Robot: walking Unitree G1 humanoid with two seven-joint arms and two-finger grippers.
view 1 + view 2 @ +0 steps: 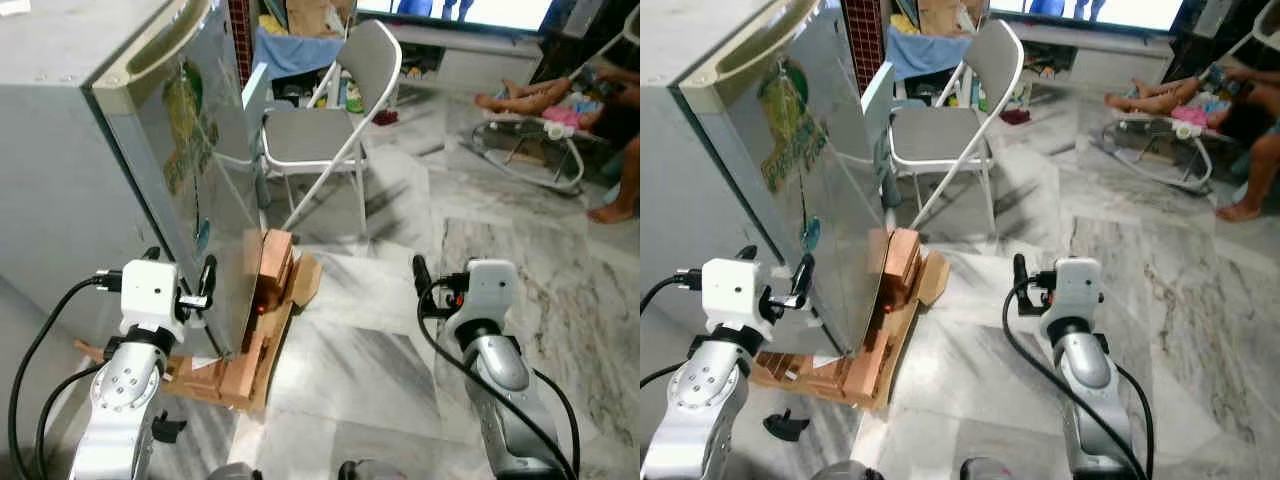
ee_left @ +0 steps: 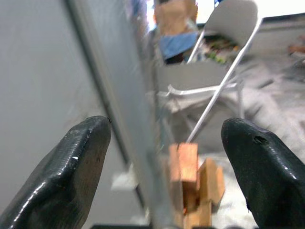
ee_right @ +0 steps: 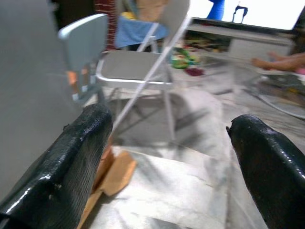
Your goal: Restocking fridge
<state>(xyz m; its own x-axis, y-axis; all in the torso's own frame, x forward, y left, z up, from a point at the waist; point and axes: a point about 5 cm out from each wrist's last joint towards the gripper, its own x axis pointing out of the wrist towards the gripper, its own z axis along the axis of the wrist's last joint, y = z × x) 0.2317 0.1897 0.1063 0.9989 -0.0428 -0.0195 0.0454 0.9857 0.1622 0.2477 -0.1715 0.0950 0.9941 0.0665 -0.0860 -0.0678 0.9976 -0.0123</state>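
Marble floor [image 1: 400,380], fridge door [image 1: 190,170] between left tool [image 2: 162,167] fingers.

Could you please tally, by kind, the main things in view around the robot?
Fridge: 1
Folding chair: 1
Baby bouncer: 1
Wooden blocks under the fridge, as a stack: 1
Robot gripper: 2, left gripper and right gripper
Total: 6

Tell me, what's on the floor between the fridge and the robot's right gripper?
Mostly bare marble floor. Close against the fridge sits a stack of wooden blocks under the door's edge. The right gripper hangs open over bare tiles, as the eye views show.
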